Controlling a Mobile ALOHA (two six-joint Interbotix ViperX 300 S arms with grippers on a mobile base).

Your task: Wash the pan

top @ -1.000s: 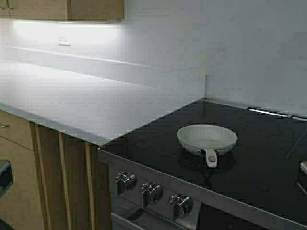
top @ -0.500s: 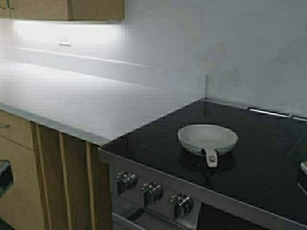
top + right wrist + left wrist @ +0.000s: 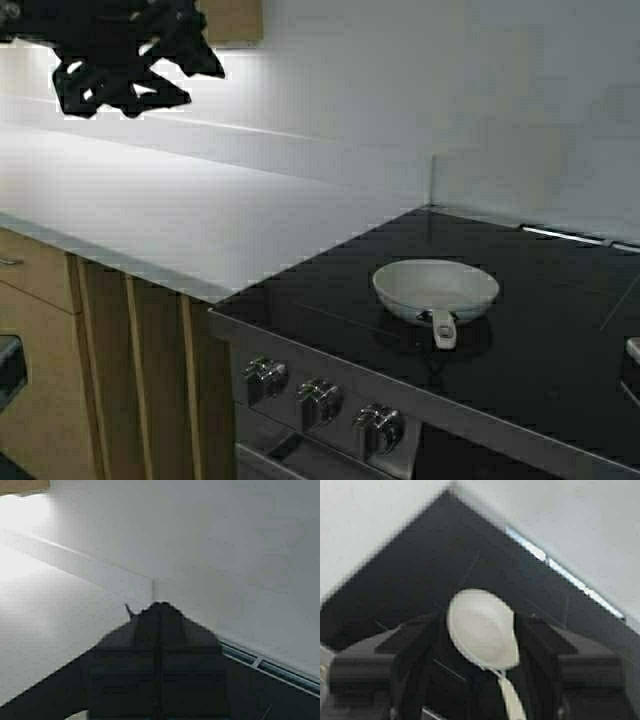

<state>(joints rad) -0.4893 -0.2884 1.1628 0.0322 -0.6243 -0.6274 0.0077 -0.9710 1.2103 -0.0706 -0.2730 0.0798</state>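
The pan [image 3: 435, 288] is small, round and off-white, and rests on the black glass cooktop [image 3: 540, 340] with its short white-tipped handle [image 3: 443, 329] pointing toward the front edge. My left arm [image 3: 120, 55] is raised high at the upper left, far from the pan. In the left wrist view the left gripper [image 3: 480, 625] is open, and the pan [image 3: 482, 630] shows well below, between its dark fingers [image 3: 420, 640]. My right gripper [image 3: 161, 606] is shut with nothing in it, pointing at the corner where counter and wall meet.
A white countertop [image 3: 150, 210] runs left of the stove, with wooden cabinets [image 3: 100, 370] beneath. Three metal knobs [image 3: 318, 400] line the stove front. White walls [image 3: 450, 100] close off the back. A small pale object [image 3: 633, 349] sits at the right edge.
My left arm has come down into the high view at the upper left. The scene has shifted a few pixels right, so the robot has moved slightly. The pan has not moved on the cooktop.
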